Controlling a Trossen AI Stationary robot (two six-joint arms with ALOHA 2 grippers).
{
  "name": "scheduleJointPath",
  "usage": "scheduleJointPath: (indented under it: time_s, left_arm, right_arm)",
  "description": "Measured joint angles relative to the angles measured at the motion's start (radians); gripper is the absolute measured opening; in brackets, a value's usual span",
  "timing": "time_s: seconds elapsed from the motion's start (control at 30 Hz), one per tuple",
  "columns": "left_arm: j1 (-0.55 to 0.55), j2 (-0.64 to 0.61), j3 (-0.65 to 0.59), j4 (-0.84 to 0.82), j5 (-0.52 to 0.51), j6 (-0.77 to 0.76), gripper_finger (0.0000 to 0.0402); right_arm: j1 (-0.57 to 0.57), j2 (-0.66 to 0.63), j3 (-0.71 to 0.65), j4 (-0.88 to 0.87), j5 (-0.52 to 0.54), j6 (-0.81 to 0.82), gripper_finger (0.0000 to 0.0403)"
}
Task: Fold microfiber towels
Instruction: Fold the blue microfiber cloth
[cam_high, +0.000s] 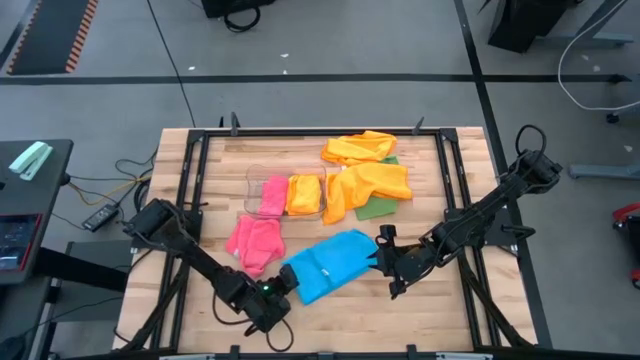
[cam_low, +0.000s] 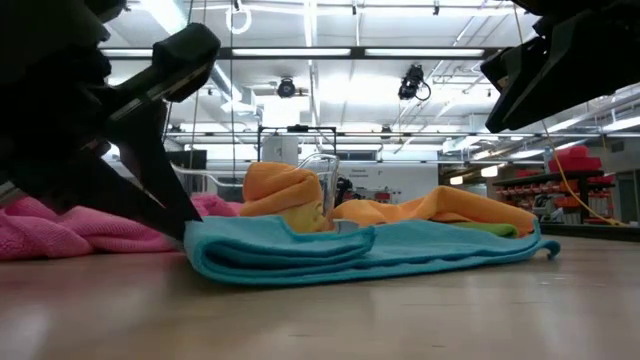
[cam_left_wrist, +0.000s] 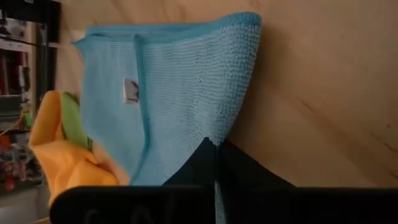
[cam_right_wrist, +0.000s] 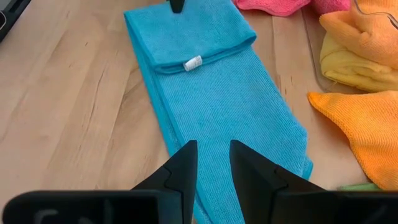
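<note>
- Left gripper (cam_high: 283, 287) is down at the near-left end of the blue towel (cam_high: 330, 265), fingers pressed together and pinching that folded edge.
- Right gripper (cam_high: 383, 258) hovers above the blue towel's right end, fingers a small way apart, not touching the cloth.
- The blue towel lies flat on the table (cam_high: 450, 310), near the middle, left end doubled over.
- Count: one blue, one loose pink towel (cam_high: 254, 241) just left of it, two loose orange towels (cam_high: 365, 170) farther back, one green towel (cam_high: 381, 205) peeking out under them.
- The clear bin (cam_high: 256, 180) holds one pink, one orange and one yellow cloth.
- Small white tag (cam_right_wrist: 193, 63) on the blue towel, print unreadable.
</note>
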Motion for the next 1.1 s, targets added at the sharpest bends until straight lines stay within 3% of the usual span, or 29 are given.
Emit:
scheduleJointPath:
  time_s: [0.17,0.33,0.63,1.1]
  left_arm:
    - [0.019,-0.002,0.045,-0.020,0.142,-0.044,0.0009]
    - [0.020,-0.036,0.153,-0.209,0.301,-0.149,0.0013]
    - [0.026,-0.040,0.365,-0.487,0.459,-0.243,0.0011]
    - [0.137,-0.044,0.408,-0.456,0.693,-0.133,0.0020]
  right_arm:
    - [0.000,0.000,0.000,0.000,0.000,0.000,0.0104]
    - [0.000,0.015,0.000,0.027,0.001,-0.002,0.0104]
    - [-0.038,0.217,0.000,0.269,-0.057,-0.133,0.0104]
    - [-0.142,0.300,0.000,0.302,-0.086,-0.151,0.0104]
